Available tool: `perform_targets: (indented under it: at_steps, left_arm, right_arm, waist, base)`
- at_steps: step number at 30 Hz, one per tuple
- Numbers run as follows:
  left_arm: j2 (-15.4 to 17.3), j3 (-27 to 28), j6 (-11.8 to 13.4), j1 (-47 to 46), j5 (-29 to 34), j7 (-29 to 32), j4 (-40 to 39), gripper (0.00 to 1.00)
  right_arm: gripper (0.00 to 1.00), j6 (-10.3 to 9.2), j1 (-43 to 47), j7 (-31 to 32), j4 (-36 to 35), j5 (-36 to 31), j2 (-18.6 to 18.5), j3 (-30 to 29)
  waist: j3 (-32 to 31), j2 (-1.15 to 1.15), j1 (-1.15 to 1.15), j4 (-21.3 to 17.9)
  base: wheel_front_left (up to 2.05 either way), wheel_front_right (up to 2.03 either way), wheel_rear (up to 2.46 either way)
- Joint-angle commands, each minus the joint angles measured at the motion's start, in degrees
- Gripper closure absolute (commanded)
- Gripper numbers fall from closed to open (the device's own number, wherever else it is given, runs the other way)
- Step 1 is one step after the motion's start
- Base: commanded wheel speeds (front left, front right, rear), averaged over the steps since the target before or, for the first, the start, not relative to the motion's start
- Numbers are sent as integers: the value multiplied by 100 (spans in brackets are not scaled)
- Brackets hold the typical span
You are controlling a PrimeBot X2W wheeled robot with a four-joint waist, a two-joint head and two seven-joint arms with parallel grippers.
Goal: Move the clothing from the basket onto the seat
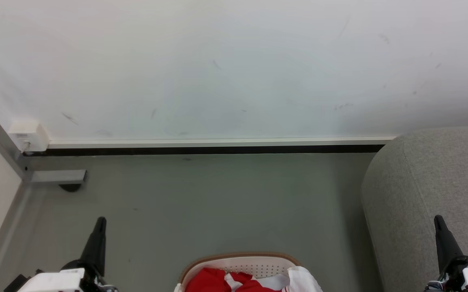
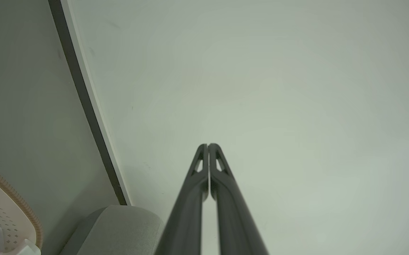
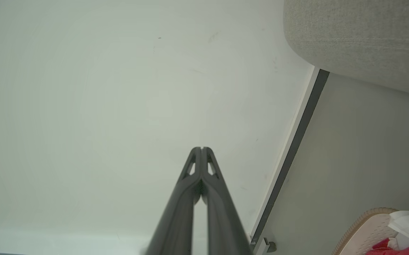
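One bright red sports-jersey garment with white trim [image 1: 213, 282] lies bunched inside the oval white plastic laundry basket with small holes and a brown rim [image 1: 240, 256]. The basket stands on the grey floor [image 1: 217, 202] at the bottom middle of the head view, between the two arms. A white fold hangs over the basket's right rim. Whether it belongs to the jersey or is a second piece, I cannot tell, since most of the heap is cut off by the picture's edge.

The fabric looks soft, limp and light, probably a little slick. It should give no resistance but will drape and trail when lifted, and a hanging end could catch on the rim. The best hold seems to be a pinch on a raised fold at the top of the heap, taken deep enough that the cloth does not slide out.

Counted: one basket, and one large light-grey upholstered seat with rounded edges [image 1: 412, 182], to the basket's right and apart from it. There are two grippers. The left gripper [image 1: 101, 221] and the right gripper [image 1: 437, 219] each have their fingers pressed together, hold nothing, and point away from the basket.
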Motion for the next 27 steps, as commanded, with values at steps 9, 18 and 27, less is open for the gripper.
perform_targets:
  at_steps: [9,18,27]
  left_arm:
    - [14,5,-31,-56,-81,18,-18,100]
    - [-7,-4,3,23,5,-7,36,0]
    - [-19,-182,36,91,137,-239,105,0]
  right_arm:
    - [100,-14,-70,11,-28,1,-35,-22]
    - [0,0,25,-6,38,-1,12,6]
    - [0,-1,169,-238,-3,-321,34,98]
  waist:
    - [0,0,0,0]
    - [0,0,0,0]
    - [4,0,0,5]
  base:
    - [0,0,0]
    - [0,0,0]
    - [0,0,0]
